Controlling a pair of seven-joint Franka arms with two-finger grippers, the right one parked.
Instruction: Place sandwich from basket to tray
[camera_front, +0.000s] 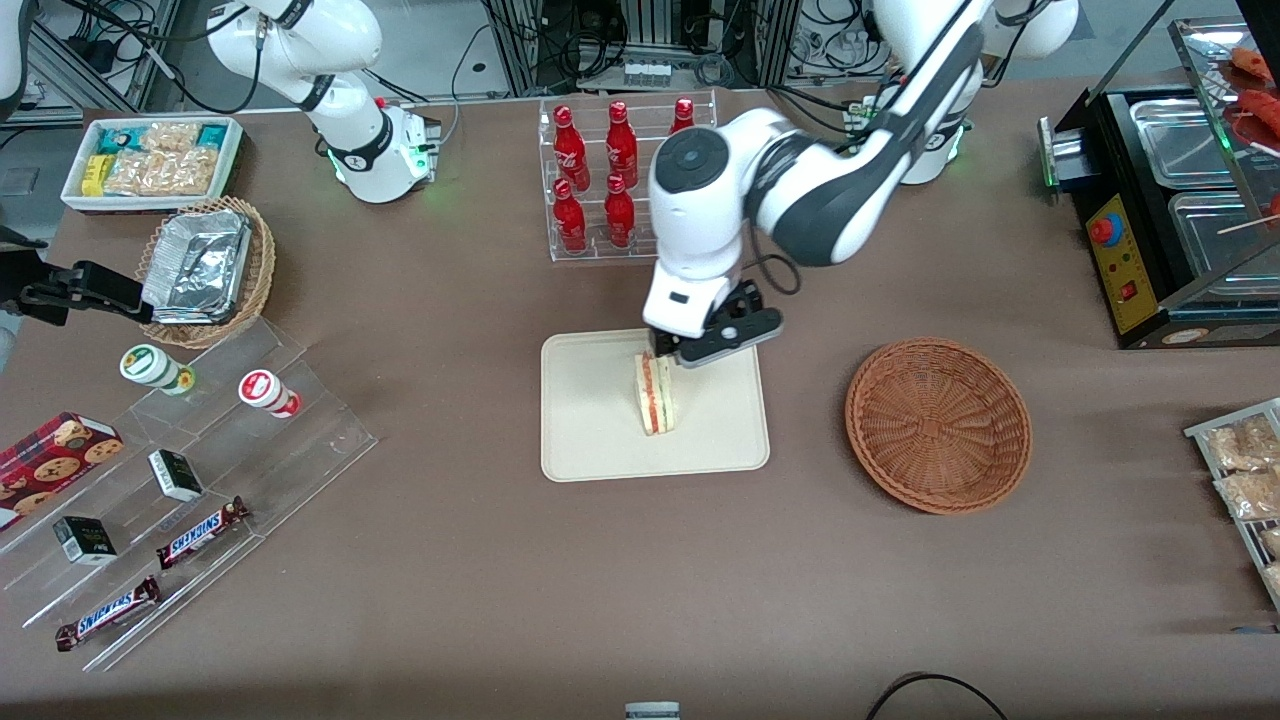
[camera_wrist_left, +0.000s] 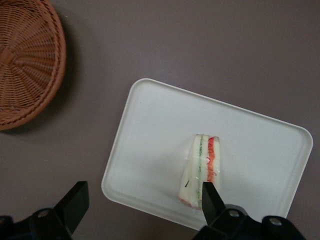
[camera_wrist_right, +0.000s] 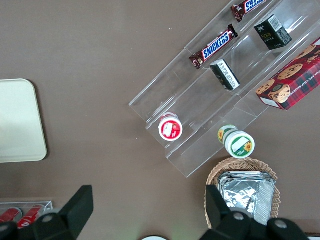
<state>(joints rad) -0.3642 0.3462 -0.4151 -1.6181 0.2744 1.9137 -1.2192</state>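
Note:
The sandwich (camera_front: 655, 395) lies on the cream tray (camera_front: 590, 420), a pale wedge with its red and green filling edge showing. My left gripper (camera_front: 665, 355) hangs over the tray's edge farther from the front camera, high above the sandwich's end, open and empty. In the left wrist view the fingers stand wide apart around the gripper's middle (camera_wrist_left: 144, 192), and the sandwich (camera_wrist_left: 202, 170) rests on the tray (camera_wrist_left: 155, 130) near one fingertip (camera_wrist_left: 209, 192). The reddish-brown basket (camera_front: 938, 425) stands empty beside the tray, toward the working arm's end; it also shows in the left wrist view (camera_wrist_left: 25, 65).
A clear rack of red bottles (camera_front: 620, 180) stands just farther from the front camera than the tray. A clear stepped shelf with snacks (camera_front: 180, 480) and a tan basket of foil containers (camera_front: 205, 270) lie toward the parked arm's end. A black food warmer (camera_front: 1170, 200) lies toward the working arm's end.

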